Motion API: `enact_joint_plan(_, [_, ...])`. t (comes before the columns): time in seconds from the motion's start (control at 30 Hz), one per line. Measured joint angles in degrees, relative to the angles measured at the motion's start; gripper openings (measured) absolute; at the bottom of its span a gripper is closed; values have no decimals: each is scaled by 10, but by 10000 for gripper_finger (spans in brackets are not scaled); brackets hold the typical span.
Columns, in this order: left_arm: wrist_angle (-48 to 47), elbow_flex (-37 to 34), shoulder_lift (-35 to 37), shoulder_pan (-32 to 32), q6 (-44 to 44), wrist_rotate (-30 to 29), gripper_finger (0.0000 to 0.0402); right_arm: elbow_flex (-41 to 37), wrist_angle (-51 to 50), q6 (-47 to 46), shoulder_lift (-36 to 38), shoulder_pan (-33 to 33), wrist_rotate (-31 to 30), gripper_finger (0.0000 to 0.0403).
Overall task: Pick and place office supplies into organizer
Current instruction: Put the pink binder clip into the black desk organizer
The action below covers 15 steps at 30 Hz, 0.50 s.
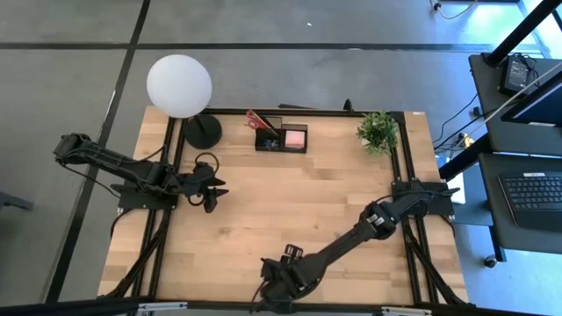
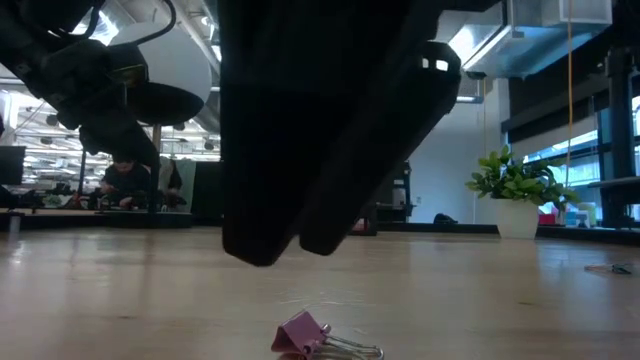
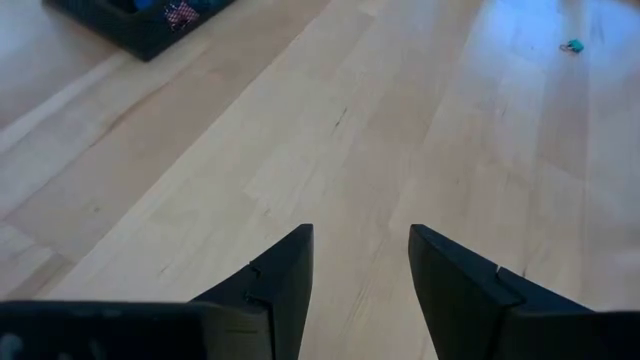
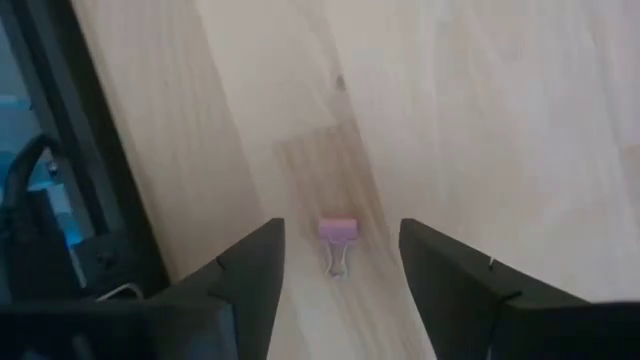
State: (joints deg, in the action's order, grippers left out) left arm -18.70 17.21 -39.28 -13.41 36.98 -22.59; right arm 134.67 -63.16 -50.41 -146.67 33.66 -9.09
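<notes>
Table (image 1: 290, 202): wooden.
Organizer (image 1: 281, 139): 12 o'clock edge, holding scissors (image 1: 257, 119).
Right gripper (image 4: 340, 270): 6 o'clock edge, fingers spread, empty, above clip.
Left gripper (image 3: 360, 270): 9 o'clock, spread, empty.
Clip (image 4: 338, 240): pink, on table between right fingers.

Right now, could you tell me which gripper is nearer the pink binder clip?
The right gripper hovers open just above the pink binder clip; the left gripper waits far across the table.

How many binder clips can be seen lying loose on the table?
2. A pink binder clip lies at the near table edge, between the open fingers of the right gripper. A small teal clip lies farther out on the wood. Others may be hidden.
</notes>
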Motion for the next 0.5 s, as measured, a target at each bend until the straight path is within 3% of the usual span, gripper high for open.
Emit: enact_joint_plan(0.5, [-18,0,0,0,-3,0,159,-12,6,14,0,0,12,201])
